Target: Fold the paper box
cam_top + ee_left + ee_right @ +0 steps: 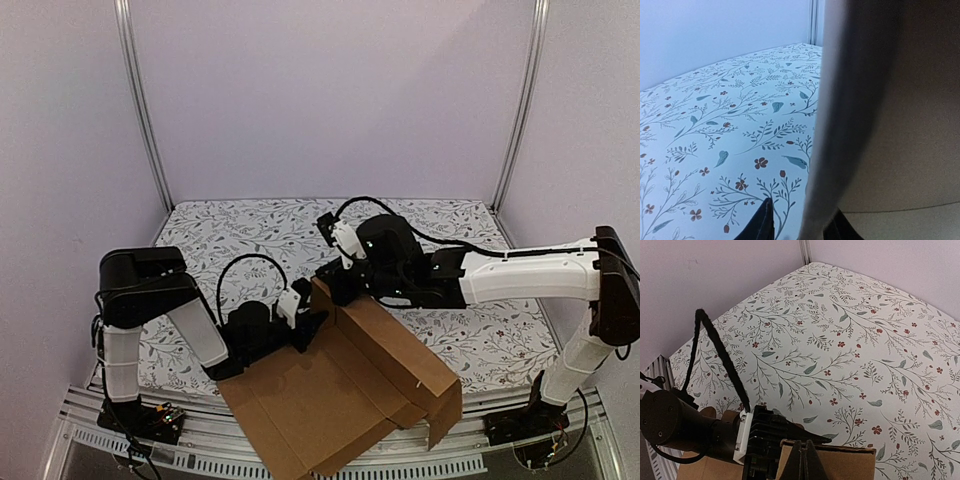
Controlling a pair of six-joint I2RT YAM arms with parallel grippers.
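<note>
Currently the paper box (345,400) sits at 6 o'clock on the bench (250,230). Left gripper (799,225) straddles a raised flap, I cannot tell if pinching; right gripper (803,457) closed, empty.

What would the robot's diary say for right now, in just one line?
task: fold paper box | box: partly folded, one panel raised | left gripper: open, astride panel edge | right gripper: shut, at panel's top edge
</note>
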